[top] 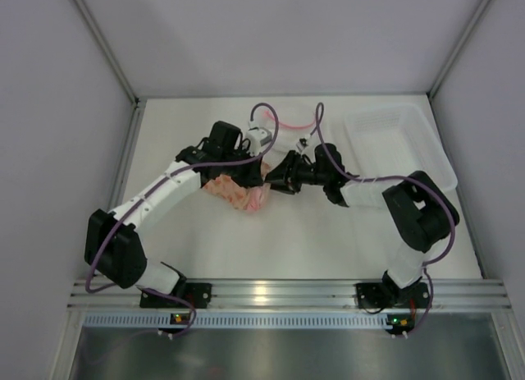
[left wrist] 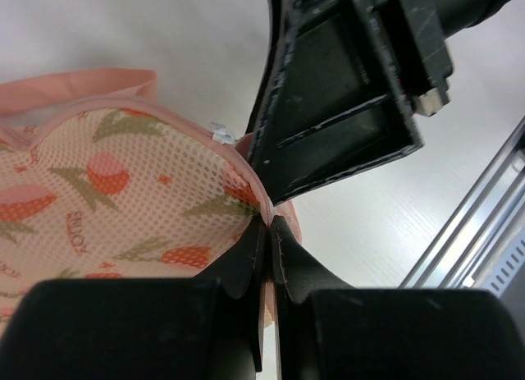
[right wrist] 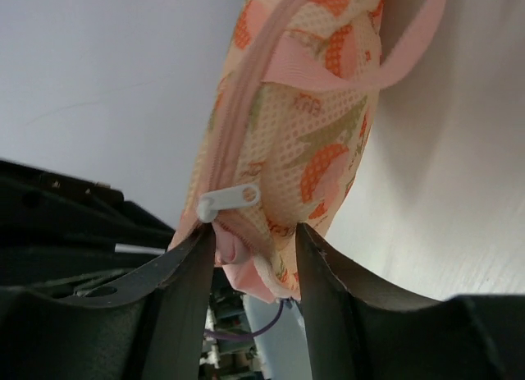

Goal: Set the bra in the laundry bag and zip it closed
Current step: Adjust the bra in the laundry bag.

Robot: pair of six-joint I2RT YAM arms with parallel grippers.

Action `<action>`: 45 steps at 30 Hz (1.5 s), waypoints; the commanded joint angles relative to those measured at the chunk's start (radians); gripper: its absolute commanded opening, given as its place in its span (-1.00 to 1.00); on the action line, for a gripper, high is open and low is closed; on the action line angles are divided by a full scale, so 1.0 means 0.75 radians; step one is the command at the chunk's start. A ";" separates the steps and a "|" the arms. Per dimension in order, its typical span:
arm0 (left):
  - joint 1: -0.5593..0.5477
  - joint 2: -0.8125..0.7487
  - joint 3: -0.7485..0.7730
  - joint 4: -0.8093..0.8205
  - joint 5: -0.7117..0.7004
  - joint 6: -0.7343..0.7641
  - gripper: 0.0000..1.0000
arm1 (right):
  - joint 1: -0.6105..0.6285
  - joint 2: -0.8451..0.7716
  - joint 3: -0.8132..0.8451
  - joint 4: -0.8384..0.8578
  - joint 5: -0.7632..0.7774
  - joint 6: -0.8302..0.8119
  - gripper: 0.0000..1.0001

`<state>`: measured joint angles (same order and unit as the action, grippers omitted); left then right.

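Note:
The laundry bag (top: 236,192), peach mesh with a red-orange print and pink edging, lies mid-table between both grippers. My left gripper (left wrist: 270,222) is shut on its pink edge; in the top view this gripper (top: 253,163) is at the bag's far side. My right gripper (right wrist: 255,240) is open, its jaws on either side of the bag's end (right wrist: 303,142), just below the white zipper pull (right wrist: 230,201). The zip is closed above the pull and gapes below it. Salmon-pink fabric, probably the bra (right wrist: 232,245), shows in that gap. The right gripper (top: 276,179) is at the bag's right end.
A clear plastic tray (top: 398,142) stands at the back right. A white mesh round pouch with a pink rim (top: 289,122) lies behind the grippers. The right gripper's black body (left wrist: 344,93) fills the top of the left wrist view. The metal rail (top: 271,294) runs along the near edge.

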<state>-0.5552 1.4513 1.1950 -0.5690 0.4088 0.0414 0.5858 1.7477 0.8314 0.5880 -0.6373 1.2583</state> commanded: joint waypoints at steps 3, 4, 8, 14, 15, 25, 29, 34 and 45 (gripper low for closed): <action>0.061 -0.012 0.033 0.024 0.187 -0.041 -1.00 | -0.081 -0.148 -0.049 0.057 -0.136 -0.158 -0.09; 0.065 -0.013 0.037 0.026 0.220 -0.041 -1.00 | -0.092 -0.164 -0.067 0.067 -0.138 -0.172 -0.09; 0.080 -0.006 0.047 0.024 0.253 -0.051 -1.00 | -0.090 -0.148 -0.070 0.114 -0.173 -0.174 -0.13; 0.106 -0.002 0.076 0.026 0.296 -0.096 -1.00 | -0.092 -0.181 -0.116 0.038 -0.169 -0.264 -0.21; 0.112 -0.002 0.084 0.024 0.298 -0.096 -1.00 | -0.092 -0.185 -0.135 0.036 -0.167 -0.277 -0.23; 0.129 0.014 0.078 0.024 0.353 -0.135 -1.00 | -0.071 -0.148 -0.117 0.165 -0.169 -0.271 -0.29; 0.141 0.026 0.088 0.024 0.359 -0.143 -1.00 | -0.043 -0.164 -0.110 0.155 -0.183 -0.295 -0.30; 0.172 0.039 0.114 0.024 0.400 -0.178 -1.00 | 0.002 -0.175 -0.121 0.087 -0.179 -0.371 -0.32; 0.194 0.004 0.033 0.024 0.486 -0.172 -1.00 | 0.004 -0.130 -0.031 0.116 -0.112 -0.371 -0.34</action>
<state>-0.4137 1.4837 1.2404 -0.5755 0.7174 -0.0811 0.5869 1.6497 0.7307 0.6113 -0.7490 1.0035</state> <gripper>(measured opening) 0.077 0.335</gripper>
